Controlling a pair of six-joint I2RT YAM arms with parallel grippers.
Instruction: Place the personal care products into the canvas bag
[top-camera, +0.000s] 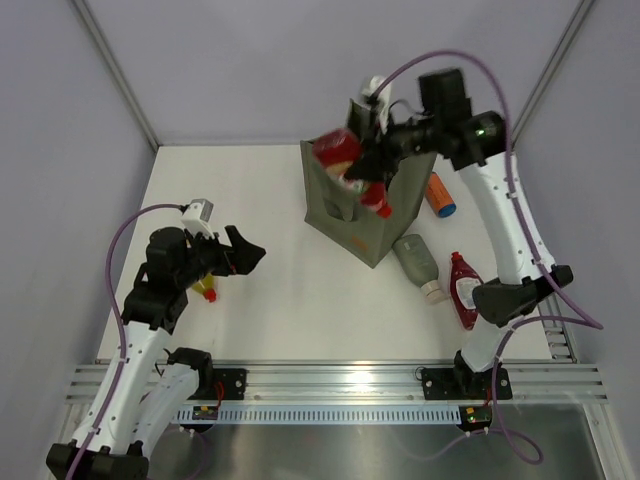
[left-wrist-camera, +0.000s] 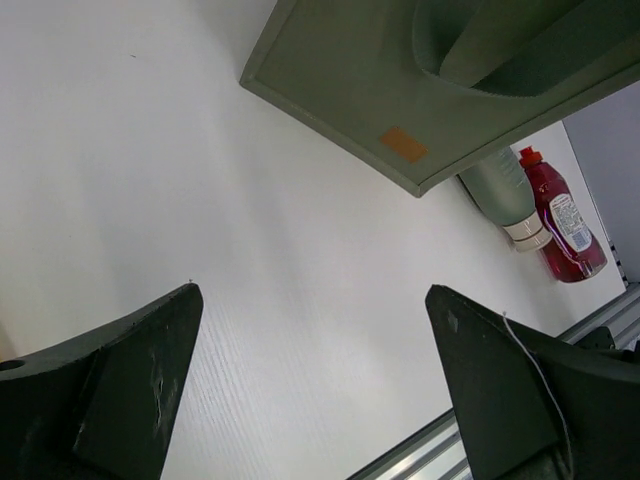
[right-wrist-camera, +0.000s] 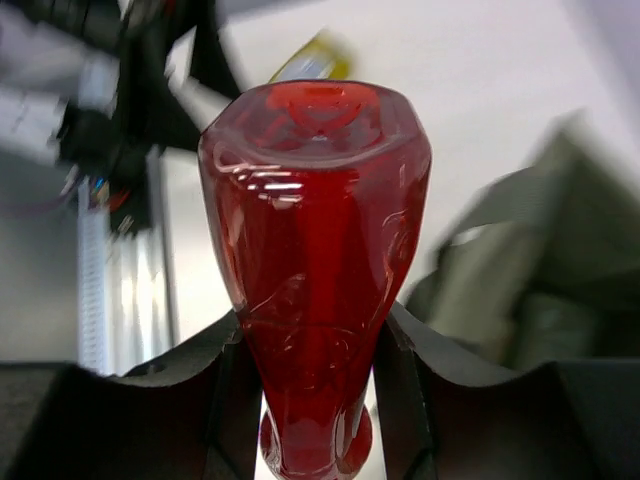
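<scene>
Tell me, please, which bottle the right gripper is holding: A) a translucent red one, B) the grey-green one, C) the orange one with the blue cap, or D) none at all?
A: in the right wrist view the right gripper is closed on both sides of a translucent red bottle, while the grey-green bottle and the orange bottle lie on the table beside the canvas bag.
</scene>
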